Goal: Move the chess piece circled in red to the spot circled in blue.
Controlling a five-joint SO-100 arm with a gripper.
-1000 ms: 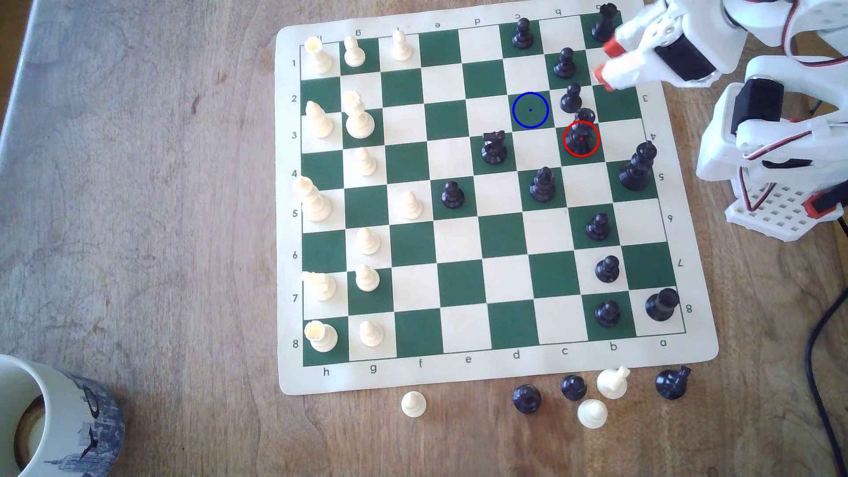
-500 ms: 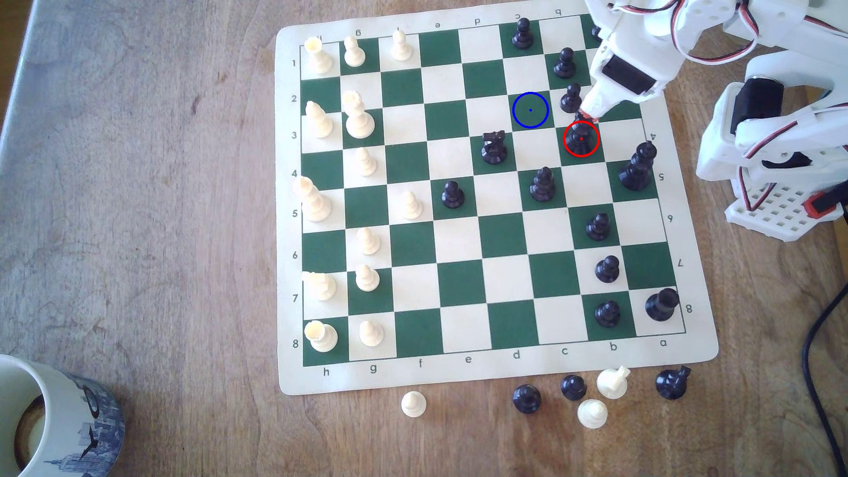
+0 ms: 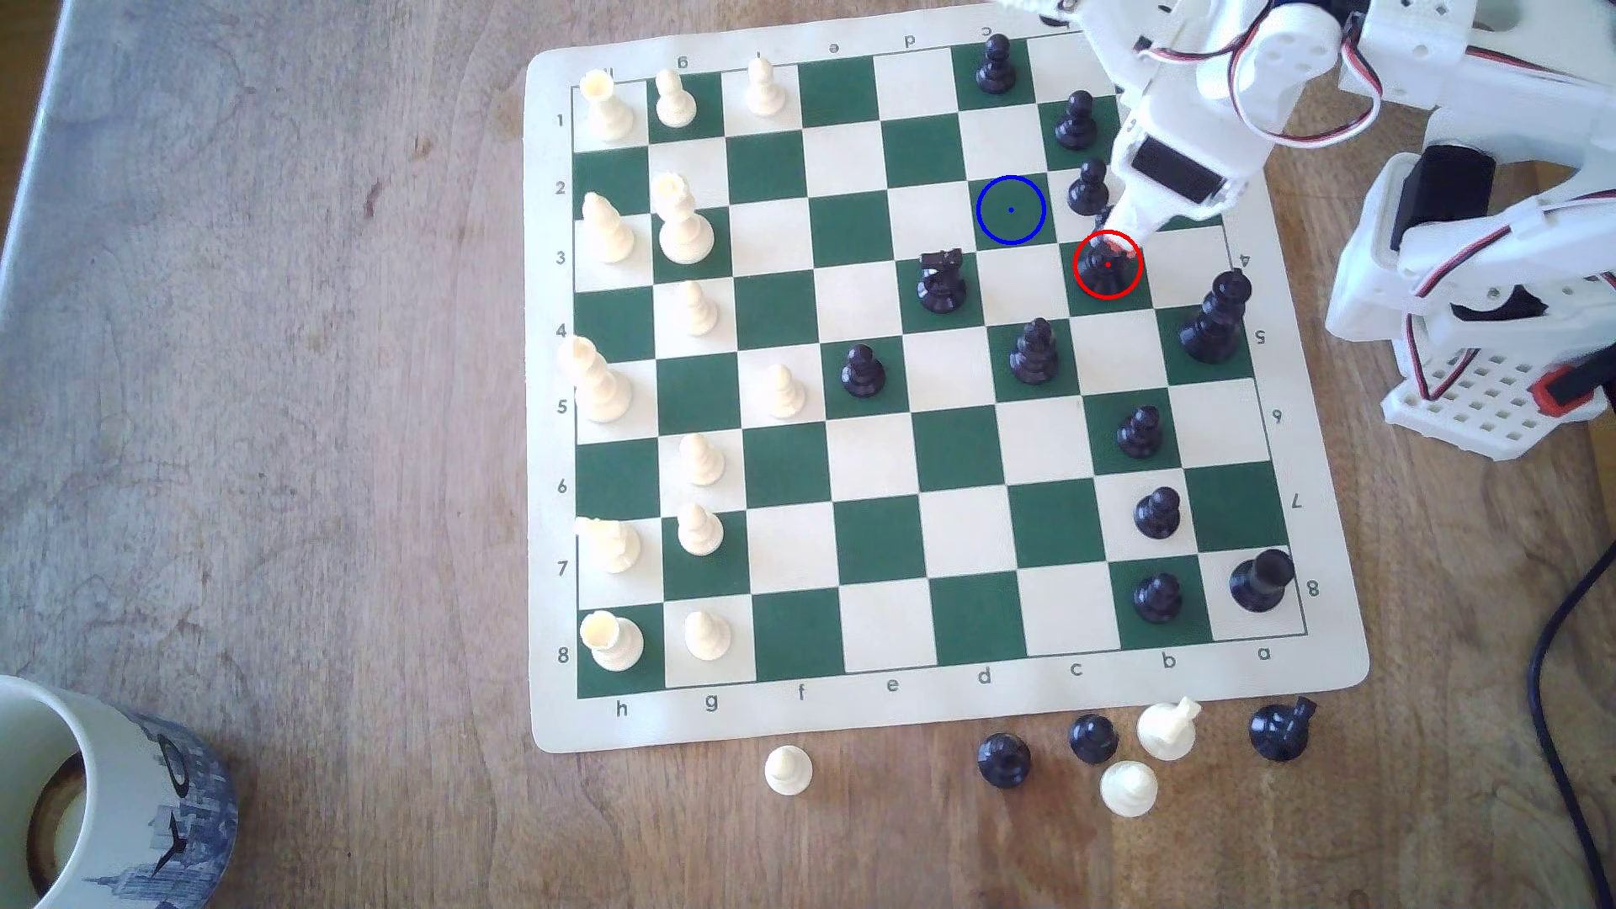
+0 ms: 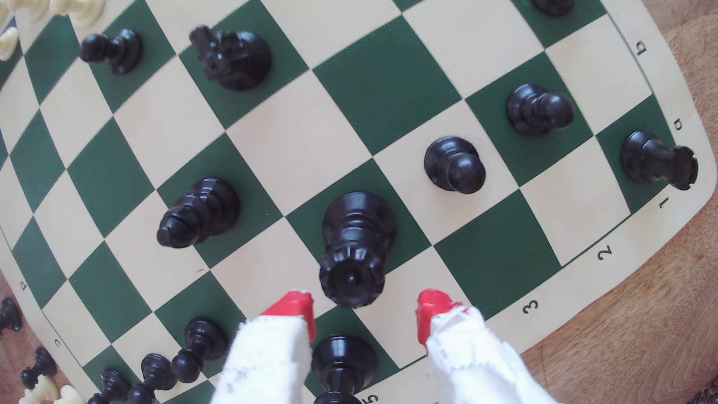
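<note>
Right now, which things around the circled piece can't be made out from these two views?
- Black queen: exterior view, its top is covered by the hand.
- Grip: wrist view shows the red fingertips apart beside the crown; contact can't be judged.
- Black piece between the fingers: wrist view, cut off by the frame edge.

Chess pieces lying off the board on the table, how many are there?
6, in a loose row below the board's lettered edge in the exterior view: three white pieces and three black pieces. The arm could hide more.
</note>
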